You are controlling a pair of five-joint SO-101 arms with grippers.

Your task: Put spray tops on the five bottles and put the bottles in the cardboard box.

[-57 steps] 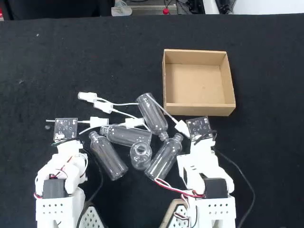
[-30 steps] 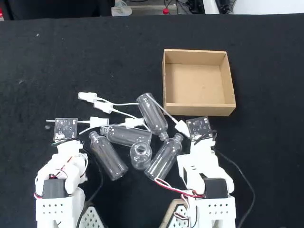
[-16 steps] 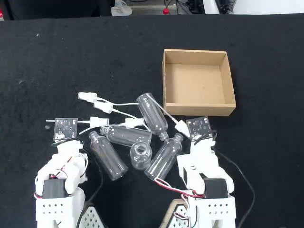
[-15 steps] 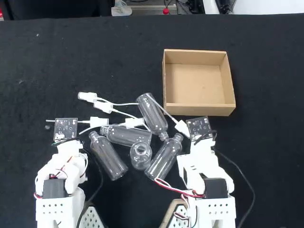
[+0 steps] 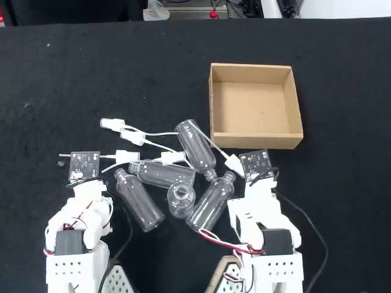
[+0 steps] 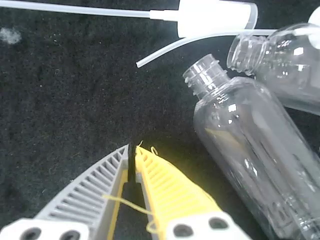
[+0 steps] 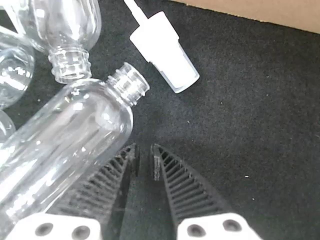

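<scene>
Both arms sit folded low. Left pincer (image 6: pixel 132 159) is pressed together beside one bottle (image 6: pixel 250 150); right pincer (image 7: pixel 143 159) is slightly parted beside another bottle (image 7: pixel 70 140).

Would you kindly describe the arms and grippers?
The left arm and right arm are white plastic with black motors and red and white wires. The left gripper has one grey and one yellow ribbed finger; the right gripper has two black ribbed fingers.
</scene>
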